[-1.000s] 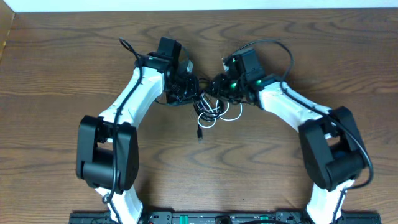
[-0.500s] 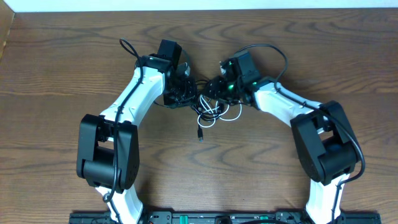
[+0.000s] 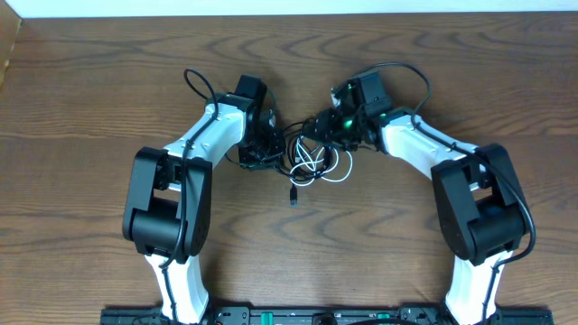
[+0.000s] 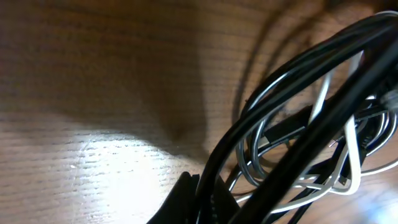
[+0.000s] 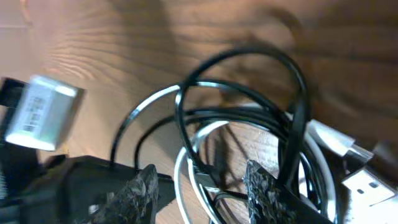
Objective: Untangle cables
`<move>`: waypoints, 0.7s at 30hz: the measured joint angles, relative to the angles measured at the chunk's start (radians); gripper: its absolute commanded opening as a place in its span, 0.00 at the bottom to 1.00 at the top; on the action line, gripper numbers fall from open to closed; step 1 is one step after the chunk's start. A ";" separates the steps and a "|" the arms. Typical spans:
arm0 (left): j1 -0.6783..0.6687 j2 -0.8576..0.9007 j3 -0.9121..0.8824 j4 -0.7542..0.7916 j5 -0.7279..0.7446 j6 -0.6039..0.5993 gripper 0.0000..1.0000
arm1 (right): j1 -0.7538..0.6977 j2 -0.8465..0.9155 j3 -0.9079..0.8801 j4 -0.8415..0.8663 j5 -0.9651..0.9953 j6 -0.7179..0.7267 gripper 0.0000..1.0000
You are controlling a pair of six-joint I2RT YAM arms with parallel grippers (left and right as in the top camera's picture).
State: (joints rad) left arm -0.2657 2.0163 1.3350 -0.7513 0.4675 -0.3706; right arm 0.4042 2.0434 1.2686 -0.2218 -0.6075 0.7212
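The cables lie tangled together on the wood table between my two grippers: a thin black cord point(image 3: 298, 149) and a white cord point(image 3: 336, 170). A black plug end point(image 3: 292, 193) trails toward the front. My left gripper point(image 3: 265, 144) is at the tangle's left edge. In the left wrist view its fingers point(image 4: 208, 202) are closed on a strand of the black cord point(image 4: 292, 81), with white cord loops point(image 4: 349, 163) behind. My right gripper point(image 3: 321, 127) is at the tangle's upper right. Its fingers point(image 5: 205, 190) are open and straddle white point(image 5: 184, 163) and black point(image 5: 236, 57) loops.
A white plug point(image 5: 348, 149) lies just right of the right fingers. The left gripper's body with a silver label point(image 5: 43, 112) is close to the right gripper. Thick black arm wires point(image 3: 402, 72) arch over each wrist. The table's far edge point(image 3: 289, 13) is behind.
My left arm has swung so its elbow sits further right, with the gripper still at the tangle. My right gripper shifted slightly right. The tangle has hardly moved.
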 measured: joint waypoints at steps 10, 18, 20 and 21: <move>0.000 0.000 0.000 0.016 -0.003 0.000 0.07 | -0.045 -0.029 0.000 0.038 -0.099 -0.011 0.45; 0.000 0.000 0.000 0.031 -0.003 0.000 0.07 | -0.060 -0.101 0.003 -0.106 -0.003 -0.030 0.44; 0.000 0.000 0.000 0.031 -0.003 0.000 0.07 | -0.023 -0.056 0.003 -0.070 0.017 -0.028 0.44; 0.000 0.000 0.000 0.031 -0.003 0.000 0.08 | -0.002 -0.031 0.002 -0.038 0.024 -0.028 0.43</move>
State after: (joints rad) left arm -0.2657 2.0163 1.3346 -0.7204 0.4648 -0.3706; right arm 0.4026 2.0129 1.2705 -0.2596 -0.5838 0.6930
